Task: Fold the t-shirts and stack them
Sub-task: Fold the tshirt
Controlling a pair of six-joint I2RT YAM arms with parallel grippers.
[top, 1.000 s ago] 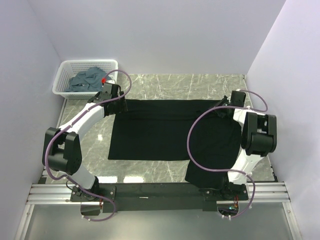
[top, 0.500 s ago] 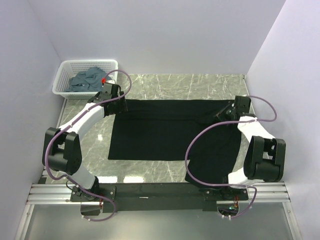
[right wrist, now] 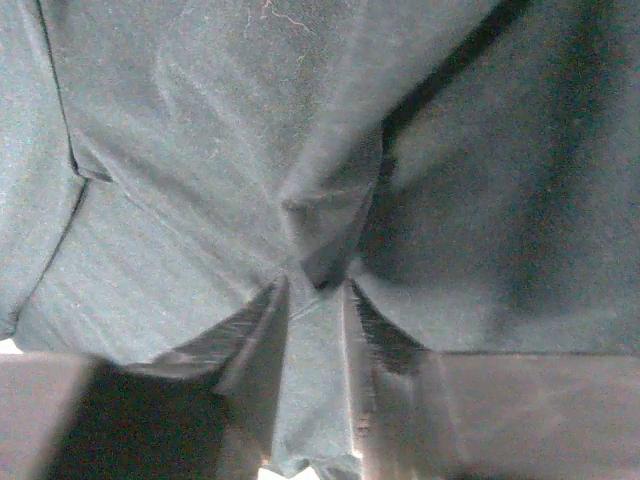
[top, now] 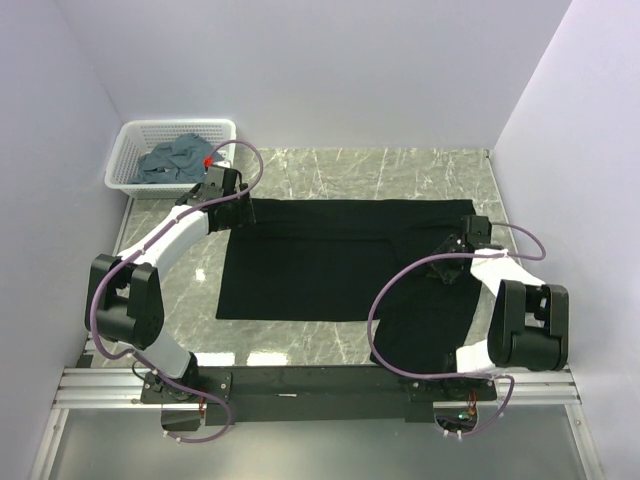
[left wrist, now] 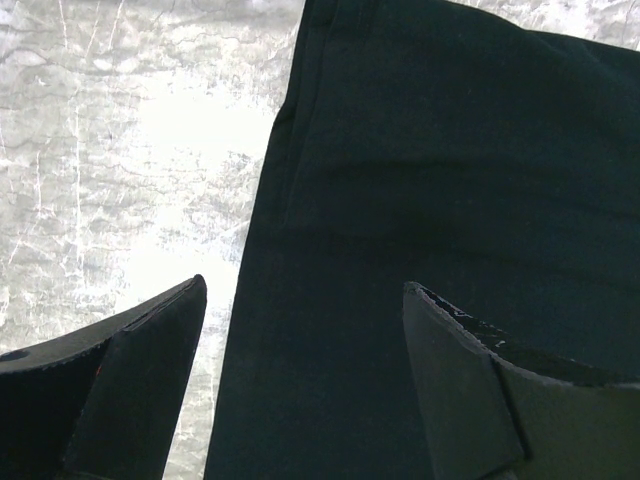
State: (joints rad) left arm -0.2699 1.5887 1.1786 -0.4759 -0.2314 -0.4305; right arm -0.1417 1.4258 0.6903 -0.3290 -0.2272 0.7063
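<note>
- From above, the black t-shirt [top: 330, 260] lies spread on the marble table [top: 380, 165]. Its right part is bunched and reaches toward the near edge.
- Only the right wrist view shows the right gripper's jaws. The right gripper [right wrist: 315, 300] has its fingers slightly apart at a raised fold of the black t-shirt, and creases fan out from the fold.
- In the overhead view the right gripper sits on the shirt's right side, but its fingertips are hidden under the wrist.
- The left wrist view shows the left gripper [left wrist: 300, 340] spread wide and holding nothing. It straddles the shirt's edge, with one finger [left wrist: 130, 370] over bare table and the other over cloth.
- Whether those fingers touch the surface cannot be told.
- Overhead, the left gripper is at the shirt's far-left corner, too small to read its jaws.
- The white basket [top: 135, 135] in the far-left corner holds crumpled blue-grey t-shirts [top: 172, 160]. How many there are is unclear.
</note>
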